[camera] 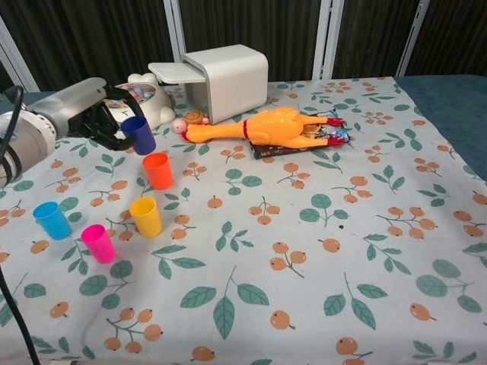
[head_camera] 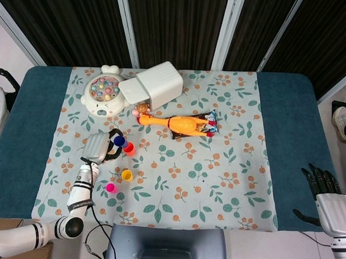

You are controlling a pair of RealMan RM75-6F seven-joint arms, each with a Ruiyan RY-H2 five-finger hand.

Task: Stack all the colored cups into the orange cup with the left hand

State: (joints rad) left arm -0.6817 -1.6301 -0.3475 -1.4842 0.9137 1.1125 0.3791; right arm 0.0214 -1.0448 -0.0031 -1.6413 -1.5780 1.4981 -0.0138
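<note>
The left robot hand (camera: pixel 103 120) has its fingers wrapped around the dark blue cup (camera: pixel 139 134) and holds it in the air, just above and a little behind the orange cup (camera: pixel 158 170). The blue cup's mouth faces up and its long axis runs nearly vertical, tipped slightly, narrow base lowest. The orange cup stands upright on the bench's floral cloth (camera: pixel 304 251), mouth up and apparently with nothing in it, so this looks like the first stacking step, in its carry phase. The next move seems to call for bringing the blue cup's base squarely over the orange mouth, straightening the tilt, lowering it in and only then letting go. Nearby, the yellow cup (camera: pixel 145 216), the pink cup (camera: pixel 98 242) and the light blue cup (camera: pixel 52 220) stand upright and apart, waiting their turn. The right robot hand (head_camera: pixel 324 194) hangs off the bench's near right corner, fingers spread, holding nothing.
</note>
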